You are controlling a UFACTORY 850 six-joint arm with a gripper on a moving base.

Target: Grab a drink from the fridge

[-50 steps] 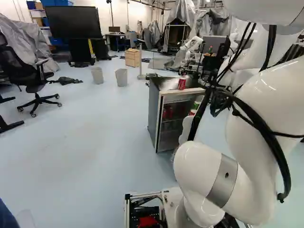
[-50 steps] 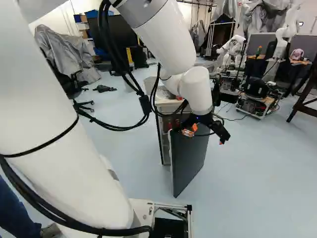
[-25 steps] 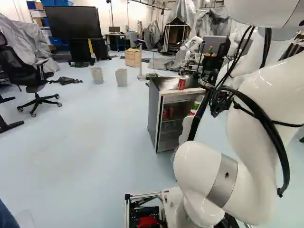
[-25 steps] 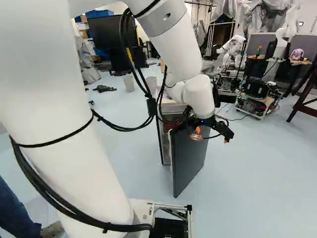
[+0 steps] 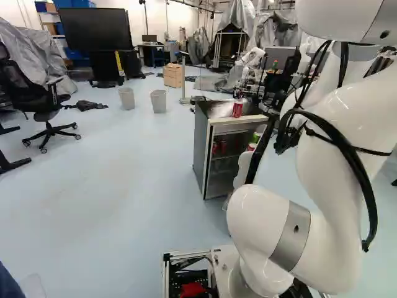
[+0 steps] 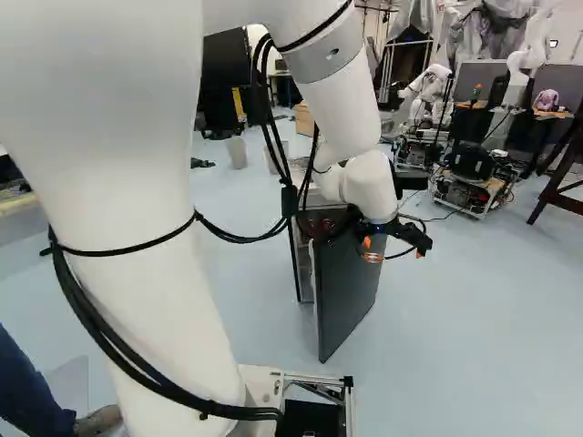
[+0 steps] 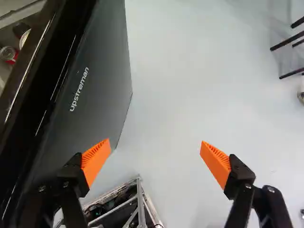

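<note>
Beside the upper part of the open fridge door [image 6: 346,291], on its outer side, is my gripper [image 6: 394,251]. In the wrist view the gripper [image 7: 156,144] is open with bare floor between its pads; one finger overlaps the dark door panel [image 7: 95,102]. The fridge [image 5: 201,146] stands left of the arm in the left base view. A red can [image 5: 237,109] is on its top. Red cans [image 5: 216,148] sit inside, and a green can [image 5: 257,136] shows by the door side. Past the door edge, a red can [image 7: 8,53] is partly visible in the wrist view.
Another robot [image 6: 426,84] stands beyond the fridge, near a wheeled cart [image 6: 474,187]. Two bins [image 5: 158,101] and an office chair [image 5: 44,115] are farther off. Table or chair legs [image 7: 287,40] show across the floor from the door.
The arm has shifted; its gripper moved slightly right and down in the right base view, staying open. The base, fridge, door and top can have not moved.
</note>
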